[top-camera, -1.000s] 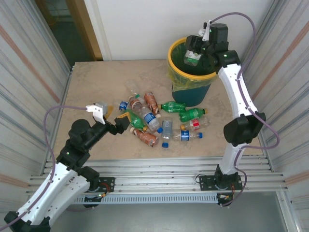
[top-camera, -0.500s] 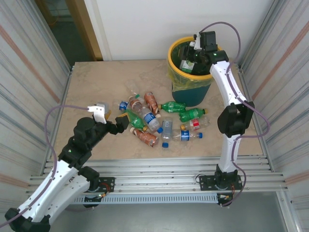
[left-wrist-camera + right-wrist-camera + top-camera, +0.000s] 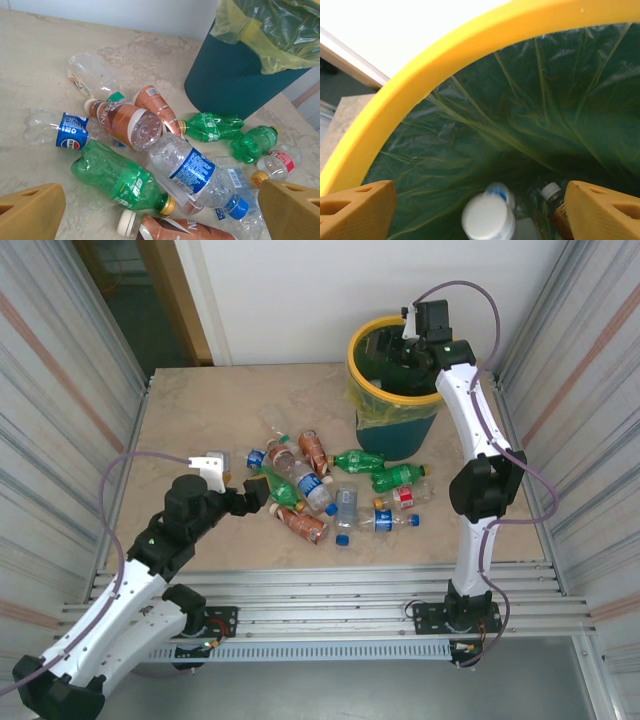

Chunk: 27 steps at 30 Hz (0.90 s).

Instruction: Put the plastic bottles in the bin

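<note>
- The bottles lie on their sides in a loose heap at the middle of the table; the bin stands at the far right corner
- The left claw hangs well above the table at the heap's near-left side, jaws spread full wide, holding nothing
- The right claw is over the bin's mouth, jaws apart with nothing between them; below it a few binned bottles lie on the liner, white caps up
- A green bottle lies just ahead of the left claw, nearest of the heap
- Its long axis slants across the left wrist view, base far-left, yellow cap near-right, closer to the line joining the two fingers than square to it
- Likely the wrist must turn so the jaws close across the body, not along it
- The left arm is much the nearer to the heap; the right is well apart from it
</note>
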Tool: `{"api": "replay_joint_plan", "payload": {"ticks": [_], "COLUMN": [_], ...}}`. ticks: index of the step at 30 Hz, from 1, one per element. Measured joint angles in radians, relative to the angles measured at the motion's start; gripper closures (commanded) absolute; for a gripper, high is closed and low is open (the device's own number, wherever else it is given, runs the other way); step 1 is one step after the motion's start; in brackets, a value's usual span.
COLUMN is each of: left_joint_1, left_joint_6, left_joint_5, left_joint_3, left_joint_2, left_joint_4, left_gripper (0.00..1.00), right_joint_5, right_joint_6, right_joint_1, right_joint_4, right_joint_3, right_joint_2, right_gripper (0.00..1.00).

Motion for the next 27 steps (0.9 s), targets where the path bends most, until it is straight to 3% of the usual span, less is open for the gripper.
{"api": "replay_joint_plan", "payload": {"ticks": [10,23,27], "left_joint_1": [0.000,0.003,0.047], "left_joint_6": [-0.018,-0.096,-0.115], "left_joint_5": [-0.050,-0.147,-0.130], "left_joint_3": [0.008,0.017,0.017], "left_joint_2": [0.029,0.066,0.075], "left_joint_4": [-0.032,-0.087,-0.079], "left_gripper": [0.01,0.01,0.01], "right_joint_5": [0.039,0.184,0.259], "right_joint_6": [-0.001,-0.001,-0.021], "right_joint_1": [-0.006,-0.002,0.022], "right_joint_4": [-0.056,-0.172,-0.208], "right_joint_3": [0.016,0.029,0.018], "right_joint_2": [-0.017,-0.159,-0.203], "right_gripper": [0.08,0.01,0.02]}}
